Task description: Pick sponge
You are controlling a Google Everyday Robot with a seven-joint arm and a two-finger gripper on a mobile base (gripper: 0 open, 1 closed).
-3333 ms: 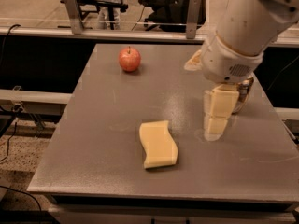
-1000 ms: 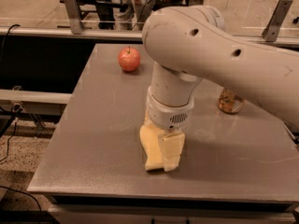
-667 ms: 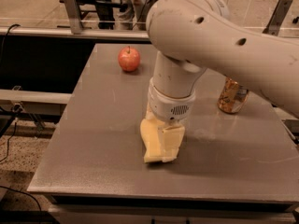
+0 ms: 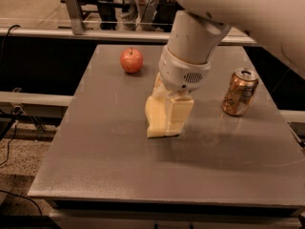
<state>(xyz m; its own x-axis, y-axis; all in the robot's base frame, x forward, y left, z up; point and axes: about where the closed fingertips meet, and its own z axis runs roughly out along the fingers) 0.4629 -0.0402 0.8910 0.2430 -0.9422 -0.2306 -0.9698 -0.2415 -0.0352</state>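
The pale yellow sponge (image 4: 154, 117) is at the middle of the grey table (image 4: 119, 175), held roughly level, clear of the tabletop. My gripper (image 4: 167, 120) comes straight down onto it from the white arm and is shut on the sponge. One blocky pale finger (image 4: 179, 112) presses the sponge's right face. The other finger sits behind the sponge's upper left and is mostly hidden. The sponge's right half is covered by the front finger.
A red apple (image 4: 131, 60) rests at the back left of the table. A copper-coloured drink can (image 4: 239, 92) stands upright to the right of the gripper. The big white arm fills the upper right. Beyond the table's far edge runs a metal rail.
The gripper has closed on the sponge and pulled it up from lying flat; the sponge now sits higher. The apple and the can have not moved.
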